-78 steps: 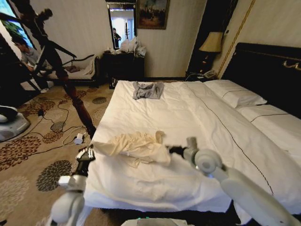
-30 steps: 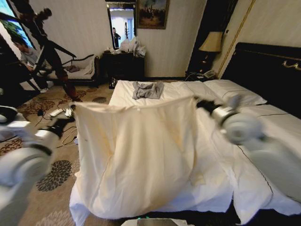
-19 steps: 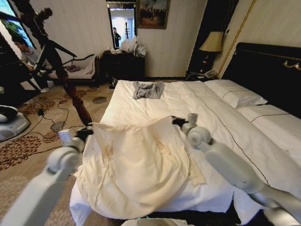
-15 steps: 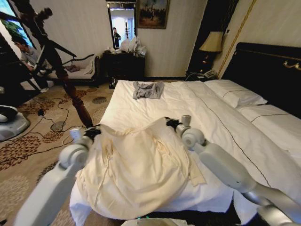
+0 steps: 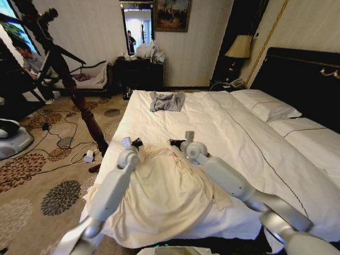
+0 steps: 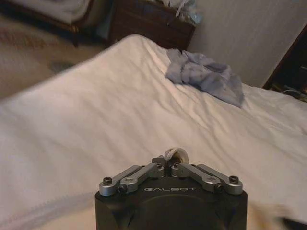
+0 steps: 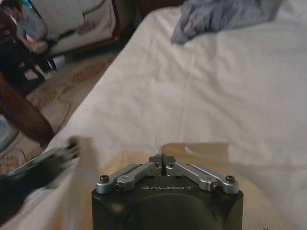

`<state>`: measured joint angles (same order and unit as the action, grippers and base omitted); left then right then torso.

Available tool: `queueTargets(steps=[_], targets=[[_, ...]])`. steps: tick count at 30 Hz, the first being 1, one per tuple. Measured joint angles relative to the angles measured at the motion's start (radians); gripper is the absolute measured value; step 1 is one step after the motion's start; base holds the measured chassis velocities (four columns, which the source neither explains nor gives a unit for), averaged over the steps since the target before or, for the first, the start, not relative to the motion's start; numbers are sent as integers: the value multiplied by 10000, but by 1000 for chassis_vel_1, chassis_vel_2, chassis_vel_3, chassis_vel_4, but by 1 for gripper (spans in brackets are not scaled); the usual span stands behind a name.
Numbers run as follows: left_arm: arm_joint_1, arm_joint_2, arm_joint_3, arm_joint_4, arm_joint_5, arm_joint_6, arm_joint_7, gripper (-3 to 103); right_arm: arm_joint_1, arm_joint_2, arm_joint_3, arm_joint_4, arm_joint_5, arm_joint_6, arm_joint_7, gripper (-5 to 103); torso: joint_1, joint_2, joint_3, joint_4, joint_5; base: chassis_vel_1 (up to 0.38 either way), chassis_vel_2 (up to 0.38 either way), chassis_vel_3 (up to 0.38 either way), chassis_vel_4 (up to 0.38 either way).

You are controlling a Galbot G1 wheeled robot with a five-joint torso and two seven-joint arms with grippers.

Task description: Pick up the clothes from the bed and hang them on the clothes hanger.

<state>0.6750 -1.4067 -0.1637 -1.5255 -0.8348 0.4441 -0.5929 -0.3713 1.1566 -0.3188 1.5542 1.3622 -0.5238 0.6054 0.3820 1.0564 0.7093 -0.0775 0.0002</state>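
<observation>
The clothes, a cream long-sleeved shirt (image 5: 159,191), lie spread on the near left part of the bed (image 5: 228,127), with the hem draping over the bed's front edge. My left gripper (image 5: 137,142) sits at the shirt's far left top edge. In the left wrist view this gripper (image 6: 169,160) is shut on a small fold of cream fabric (image 6: 175,153). My right gripper (image 5: 174,142) is at the top edge a hand's width to the right. The right wrist view shows it (image 7: 163,160) shut, with the cream cloth (image 7: 206,148) just beneath. The clothes hanger is out of view.
A small grey garment (image 5: 167,101) lies at the far end of the bed. A dark turned-wood coat stand (image 5: 85,114) leans beside the bed's left side. Cables and a plug box (image 5: 88,156) lie on the patterned carpet. The black headboard (image 5: 303,79) and pillows are on the right.
The shirt hung stretched wide in the air between both grippers. It has come down flat onto the bed, and the grippers have drawn close together at its top edge.
</observation>
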Motion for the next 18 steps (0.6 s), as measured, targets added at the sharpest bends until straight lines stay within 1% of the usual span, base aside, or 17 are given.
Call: queueTargets(steps=[1,2,3,4,5,7,8,9,10,11,12,13,14,15,16,17,18], targets=[[63,-95,-6,-14,-146,23,-1,1,-7,74,-29,-19,30,-202,115,3,-1,0,-1,-2,-1,0,0,0,0],[185,-139,-6,-93,-325,156,-23,-1,-49,83,-18,-13,77,-472,236,3,-2,1,-2,0,-3,0,0,0,0],[308,-127,-3,-205,-441,304,-40,3,-101,67,18,40,219,-746,400,8,-3,0,-1,-4,-1,0,0,0,0],[308,-127,-3,-205,-441,304,-40,3,-101,67,18,40,219,-746,400,8,-3,0,-1,-4,-1,0,0,0,0],[451,-80,6,-333,-520,460,-49,9,-168,19,108,172,527,-1065,678,14,-2,0,-1,-4,0,0,0,0,0],[843,193,-8,-778,-858,913,-155,20,-350,-179,369,654,1340,-1733,1500,25,-2,1,-2,-4,-2,0,0,0,0],[843,193,-8,-778,-858,913,-155,20,-350,-179,369,654,1340,-1733,1500,25,-2,1,-2,-4,-2,0,0,0,0],[1059,398,-66,-1069,-1178,1218,-321,20,-476,-361,501,934,1647,-1968,1817,30,-2,0,-1,-3,-2,0,0,0,0],[1287,626,-164,-1461,-1529,1572,-466,26,-600,-610,624,1255,1875,-2095,1975,36,-2,0,-1,-1,-1,0,0,0,0],[1572,893,-312,-2040,-1858,1918,-506,31,-755,-941,791,1673,1998,-2116,2017,36,-2,1,-2,1,-5,0,0,0,0],[1806,1151,-534,-2539,-2094,2177,-381,36,-906,-1222,984,2053,2032,-2126,1952,41,-3,2,-3,-4,-5,0,0,0,0],[1806,1151,-534,-2539,-2094,2177,-381,36,-906,-1222,984,2053,2032,-2126,1952,41,-3,2,-3,-4,-5,0,0,0,0],[2073,1433,-789,-3061,-2304,2335,-128,42,-1063,-1494,1234,2432,2028,-2182,1793,46,-4,2,-3,-6,2,0,0,0,0],[2410,1743,-1147,-3673,-2523,2413,209,47,-1252,-1777,1623,2871,1959,-2191,1507,51,-4,2,-3,-5,2,0,0,0,0],[2706,1998,-1511,-4156,-2725,2428,505,47,-1423,-2014,2041,3205,1787,-2156,1231,57,-4,3,-3,-2,-3,0,0,0,0],[2706,1998,-1511,-4156,-2725,2428,505,47,-1423,-2014,2041,3205,1787,-2156,1231,57,-4,3,-3,-2,-3,0,0,0,0],[3064,2306,-1994,-4715,-2938,2401,813,53,-1619,-2264,2571,3565,1438,-1900,733,62,-4,3,-3,-6,-3,0,0,0,0]])
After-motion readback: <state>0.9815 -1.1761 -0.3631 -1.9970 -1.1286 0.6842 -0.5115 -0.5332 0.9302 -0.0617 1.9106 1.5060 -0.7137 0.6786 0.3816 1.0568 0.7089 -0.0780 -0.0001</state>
